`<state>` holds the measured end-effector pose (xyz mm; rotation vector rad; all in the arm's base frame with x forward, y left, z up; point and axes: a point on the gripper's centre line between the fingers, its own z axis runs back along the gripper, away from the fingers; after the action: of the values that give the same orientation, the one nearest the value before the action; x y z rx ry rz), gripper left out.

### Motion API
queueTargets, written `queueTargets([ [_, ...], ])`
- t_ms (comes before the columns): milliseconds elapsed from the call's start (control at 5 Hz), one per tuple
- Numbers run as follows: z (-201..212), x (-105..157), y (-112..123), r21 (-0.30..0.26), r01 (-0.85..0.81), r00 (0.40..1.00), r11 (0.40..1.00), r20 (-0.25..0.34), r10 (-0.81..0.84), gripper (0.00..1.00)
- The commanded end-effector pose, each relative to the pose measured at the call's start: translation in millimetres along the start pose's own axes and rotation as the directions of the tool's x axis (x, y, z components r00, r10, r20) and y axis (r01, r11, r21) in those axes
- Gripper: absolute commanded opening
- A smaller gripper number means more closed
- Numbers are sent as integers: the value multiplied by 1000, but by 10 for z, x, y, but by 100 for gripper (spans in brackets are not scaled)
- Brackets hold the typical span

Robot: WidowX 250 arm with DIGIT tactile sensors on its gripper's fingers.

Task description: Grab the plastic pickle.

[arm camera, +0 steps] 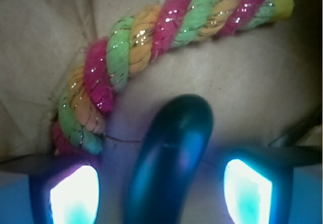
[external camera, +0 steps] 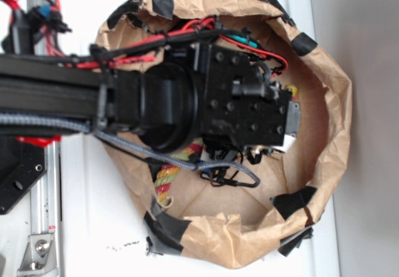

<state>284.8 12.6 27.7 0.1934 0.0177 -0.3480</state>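
Rope (arm camera: 151,47) of twisted pink, green and orange strands curves from the lower left of the wrist view up to the top right, where it ends in a yellow cap, lying on brown paper (arm camera: 252,72). Below its arc, the plastic pickle (arm camera: 171,158) lies dark and glossy, its rounded end pointing up and its body running down out of the picture. It sits between the two glowing fingertips (arm camera: 74,196) of the gripper (arm camera: 161,193), which stand wide apart with clear gaps on both sides of the pickle, touching nothing.

From the exterior view, the black arm (external camera: 56,96) reaches in from the left over a brown paper bag (external camera: 336,115) with a rolled rim patched with black tape. The gripper's body (external camera: 243,96) covers most of the inside. A short piece of the rope (external camera: 167,177) shows below the arm near the bag's lower left wall. The pickle itself is hidden under the gripper in this view.
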Motion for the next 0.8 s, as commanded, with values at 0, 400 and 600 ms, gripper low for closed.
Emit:
queueTargets([
  [0,-192,-171,168,-12,-5,999,1000,-45,4,0],
  [400,-304,-512,528,-171,-25,1000,985,-12,23,0],
  [600,-434,-627,661,-204,-30,999,979,-37,23,0],
])
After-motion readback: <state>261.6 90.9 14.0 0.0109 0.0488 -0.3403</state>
